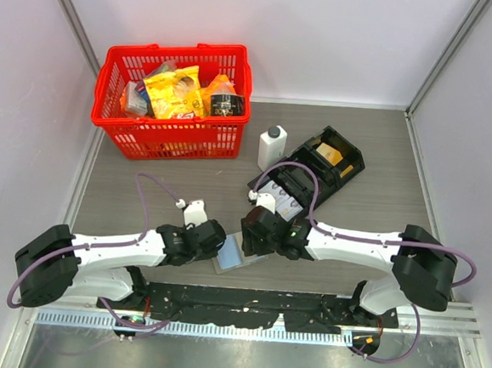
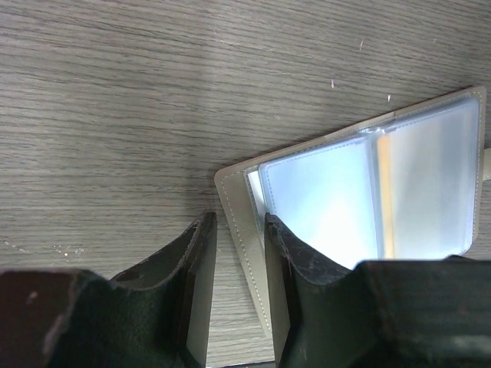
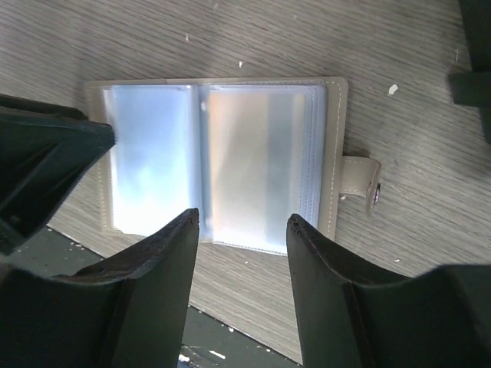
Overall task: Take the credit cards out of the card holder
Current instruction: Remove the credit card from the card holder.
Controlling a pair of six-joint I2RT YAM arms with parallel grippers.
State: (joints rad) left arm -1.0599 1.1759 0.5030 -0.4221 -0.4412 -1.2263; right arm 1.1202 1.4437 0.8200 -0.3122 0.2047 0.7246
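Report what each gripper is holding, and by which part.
Nothing is gripped. The left gripper stands open astride the card holder's outer cover edge; the right gripper hangs open over its clear sleeves.

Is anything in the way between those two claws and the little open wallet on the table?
Nothing visible is. The card holder lies open on the table. The left claw has its fingers on either side of the holder's outer edge, and the right claw hangs open right above it.
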